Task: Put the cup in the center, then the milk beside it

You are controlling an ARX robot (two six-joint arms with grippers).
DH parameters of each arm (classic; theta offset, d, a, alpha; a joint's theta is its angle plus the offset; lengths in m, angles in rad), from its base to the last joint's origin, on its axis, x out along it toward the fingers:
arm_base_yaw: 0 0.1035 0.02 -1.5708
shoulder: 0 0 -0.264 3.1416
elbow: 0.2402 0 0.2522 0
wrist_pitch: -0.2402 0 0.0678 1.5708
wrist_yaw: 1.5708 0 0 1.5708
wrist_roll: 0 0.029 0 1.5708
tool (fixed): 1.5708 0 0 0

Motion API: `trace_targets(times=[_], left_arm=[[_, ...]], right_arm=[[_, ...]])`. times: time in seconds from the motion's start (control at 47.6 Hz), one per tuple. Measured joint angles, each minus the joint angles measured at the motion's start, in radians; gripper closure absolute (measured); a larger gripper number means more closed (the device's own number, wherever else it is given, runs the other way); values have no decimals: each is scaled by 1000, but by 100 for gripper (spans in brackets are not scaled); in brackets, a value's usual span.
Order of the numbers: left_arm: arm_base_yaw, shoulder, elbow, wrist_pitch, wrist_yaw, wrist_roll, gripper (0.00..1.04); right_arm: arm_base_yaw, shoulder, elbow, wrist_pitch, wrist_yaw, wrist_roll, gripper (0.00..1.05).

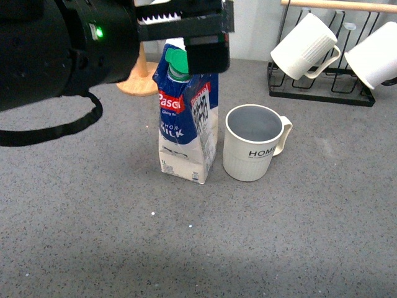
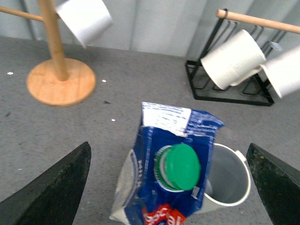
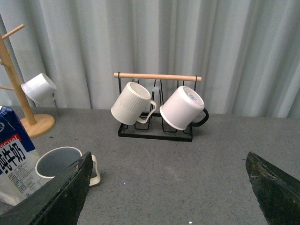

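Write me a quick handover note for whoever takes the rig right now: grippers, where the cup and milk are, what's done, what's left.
Left gripper: open, above the milk, fingers wide of it, not holding it.
Right gripper: open, empty, away from both things.
Cup: upright on the table, near the middle, handle toward the mug rack.
Milk: upright just beside the cup, on the robot's left of it, green cap on.
Done: both appear placed.
Left: likely only lifting the left arm clear without bumping the carton.
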Motion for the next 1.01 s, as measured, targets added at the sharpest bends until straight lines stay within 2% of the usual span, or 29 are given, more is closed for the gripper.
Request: trace_targets(times=[0.294, 0.336, 0.357, 0.441, 0.84, 0.882, 1.008], left_arm=[[39, -40, 0, 4, -69, 14, 8], [42, -35, -23, 94, -118, 56, 13], [47, -35, -57, 189, -143, 100, 19], [97, -95, -185, 371, -124, 196, 37], [266, -382, -461, 367, 21, 254, 97], [275, -405, -476, 359, 35, 253, 101], [304, -439, -531, 396, 74, 262, 101]], right_arm=[[0, 0, 0, 0, 0, 0, 9], [0, 0, 0, 0, 0, 0, 9], [0, 0, 0, 0, -1, 0, 9], [0, 0, 0, 0, 0, 0, 9], [0, 0, 0, 0, 0, 0, 9], [0, 0, 0, 0, 0, 0, 9], [0, 0, 0, 0, 0, 0, 9]])
